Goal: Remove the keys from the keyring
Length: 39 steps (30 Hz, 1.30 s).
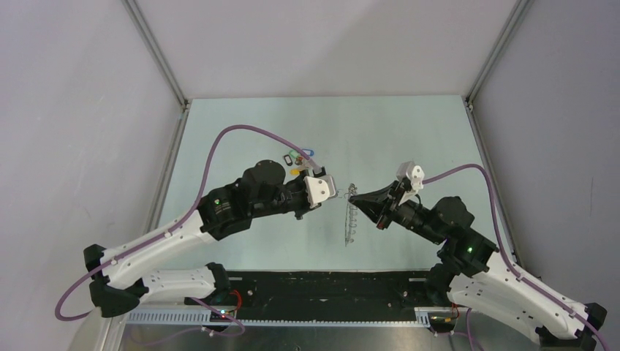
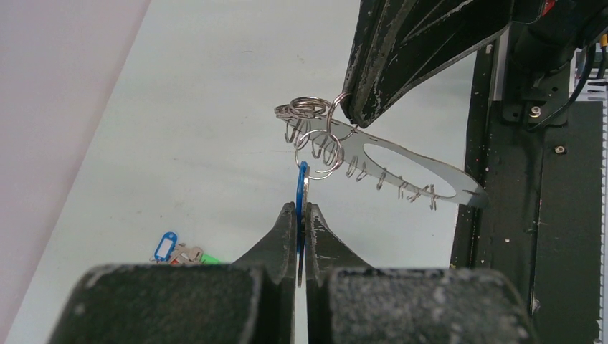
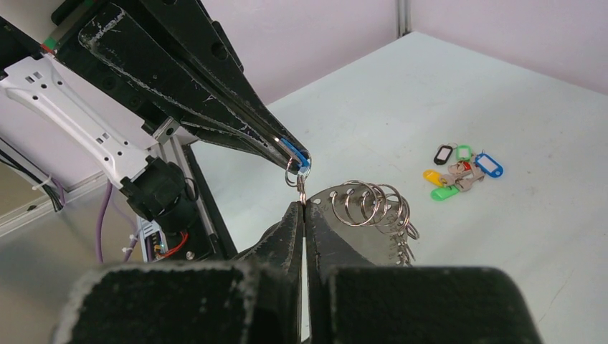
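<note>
The keyring is a pale flat oval loop fringed with small metal rings. It hangs in the air between the two arms in the top view. My right gripper is shut on its upper end; it also shows in the left wrist view. My left gripper is shut on a blue key, edge-on, which hangs by a small ring from the keyring's end. In the right wrist view the left gripper holds the blue key just above my right fingertips.
A cluster of loose keys, blue, green, orange, black and red, lies on the table just left of centre, also in the right wrist view and the left wrist view. Grey walls enclose the pale table.
</note>
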Each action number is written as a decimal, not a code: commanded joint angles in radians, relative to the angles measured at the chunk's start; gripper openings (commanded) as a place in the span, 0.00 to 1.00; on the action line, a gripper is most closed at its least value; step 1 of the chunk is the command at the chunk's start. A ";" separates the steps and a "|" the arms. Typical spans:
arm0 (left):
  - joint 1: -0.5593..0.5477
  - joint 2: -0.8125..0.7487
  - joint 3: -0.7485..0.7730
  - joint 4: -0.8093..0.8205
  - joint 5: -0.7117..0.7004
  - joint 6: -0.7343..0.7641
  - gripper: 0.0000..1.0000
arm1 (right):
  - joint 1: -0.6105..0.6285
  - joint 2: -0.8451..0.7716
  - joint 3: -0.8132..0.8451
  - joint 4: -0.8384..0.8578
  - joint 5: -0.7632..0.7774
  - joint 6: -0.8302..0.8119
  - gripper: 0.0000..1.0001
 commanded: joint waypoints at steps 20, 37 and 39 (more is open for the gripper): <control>0.051 -0.005 0.027 -0.017 0.008 -0.019 0.00 | -0.030 0.057 0.063 0.058 -0.076 0.028 0.00; 0.080 -0.016 0.030 -0.008 0.073 -0.032 0.00 | -0.009 0.139 0.076 0.047 -0.162 0.054 0.00; 0.080 -0.016 0.028 -0.008 0.089 -0.030 0.00 | -0.005 0.128 0.075 0.049 -0.131 0.047 0.00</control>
